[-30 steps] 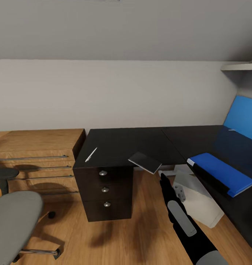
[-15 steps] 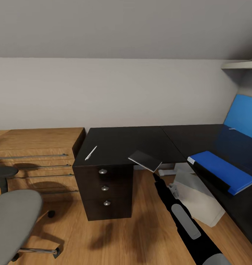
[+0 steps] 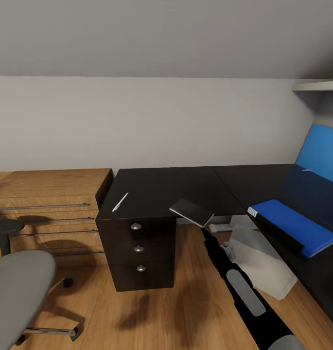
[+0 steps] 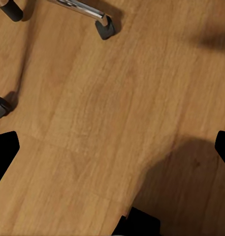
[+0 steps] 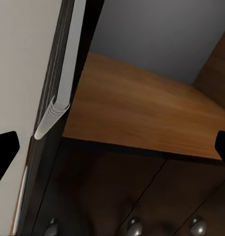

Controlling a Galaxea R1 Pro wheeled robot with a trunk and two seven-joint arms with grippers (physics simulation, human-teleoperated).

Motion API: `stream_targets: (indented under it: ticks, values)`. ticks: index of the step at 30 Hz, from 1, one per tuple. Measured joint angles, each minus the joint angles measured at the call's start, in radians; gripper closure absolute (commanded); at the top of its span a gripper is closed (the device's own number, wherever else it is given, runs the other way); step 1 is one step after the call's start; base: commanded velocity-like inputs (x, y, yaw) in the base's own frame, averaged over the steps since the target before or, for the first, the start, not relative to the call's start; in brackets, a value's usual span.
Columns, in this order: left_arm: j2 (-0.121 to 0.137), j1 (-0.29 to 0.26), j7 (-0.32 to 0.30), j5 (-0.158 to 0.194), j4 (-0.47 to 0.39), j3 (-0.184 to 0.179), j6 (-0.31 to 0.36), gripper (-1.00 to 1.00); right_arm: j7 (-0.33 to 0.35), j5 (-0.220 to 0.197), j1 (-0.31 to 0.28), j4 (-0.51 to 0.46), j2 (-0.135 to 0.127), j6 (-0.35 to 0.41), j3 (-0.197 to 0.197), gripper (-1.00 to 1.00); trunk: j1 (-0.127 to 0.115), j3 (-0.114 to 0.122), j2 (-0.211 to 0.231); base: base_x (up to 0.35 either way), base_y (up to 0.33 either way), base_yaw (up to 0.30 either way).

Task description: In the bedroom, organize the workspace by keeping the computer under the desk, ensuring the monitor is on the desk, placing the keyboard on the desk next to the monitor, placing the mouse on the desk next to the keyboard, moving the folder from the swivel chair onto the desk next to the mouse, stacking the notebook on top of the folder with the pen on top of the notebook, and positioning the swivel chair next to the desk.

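Note:
The black desk [image 3: 161, 187] carries the white pen [image 3: 120, 202] near its left edge. The grey notebook [image 3: 191, 212] hangs over its front edge, and its white page edge [image 5: 55, 110] faces the right wrist camera. On the desk's right wing lies the blue folder [image 3: 292, 224]. The light-grey computer [image 3: 266, 265] stands on the floor under that wing. The swivel chair [image 3: 18, 287] is at the lower left. My right gripper [image 3: 206, 237] reaches up just below the notebook's overhanging corner, open [image 5: 112, 152], nothing between its fingers. My left gripper [image 4: 112, 147] hangs open over the floor.
A light wooden drawer chest [image 3: 49, 201] stands left of the desk's three-drawer unit [image 3: 137, 253]. A blue wall panel [image 3: 322, 153] and a shelf [image 3: 317, 88] are at the right. Chair casters [image 4: 105, 27] rest on the wooden floor [image 4: 92, 123] below my left gripper.
A second ago my right arm pointed further right; it has swung slightly left, to under the notebook's corner. The view shifted a little. Nothing has moved in the last half second.

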Motion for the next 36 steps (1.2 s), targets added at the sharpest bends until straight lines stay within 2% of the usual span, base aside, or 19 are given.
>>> stream_targets:
  ticks: [3,7,12,36]
  values:
    - [0.0,0.0,0.0,0.0,0.0,0.0,0.0,-1.0,0.022,0.001,0.001,0.0,-0.001,0.001,0.001,-1.0,0.0,0.0,0.0,0.0,0.0,0.0]
    - [-0.001,0.0,-0.005,-0.002,0.0,-0.002,-0.001,-1.0,0.074,0.033,0.012,-0.001,-0.007,0.001,0.002,-1.0,0.0,0.0,0.0,0.003,0.0,0.0]
    - [-0.001,0.0,-0.007,-0.005,0.001,-0.003,-0.002,-1.0,0.101,0.051,0.013,-0.002,-0.009,0.002,0.003,-1.0,0.0,0.0,0.0,0.166,0.0,0.0]
    - [-0.001,0.0,-0.007,-0.006,0.002,-0.004,-0.002,-1.0,0.11,0.055,0.014,0.0,-0.008,0.002,0.004,-1.0,0.0,0.0,0.0,0.11,0.003,0.0]
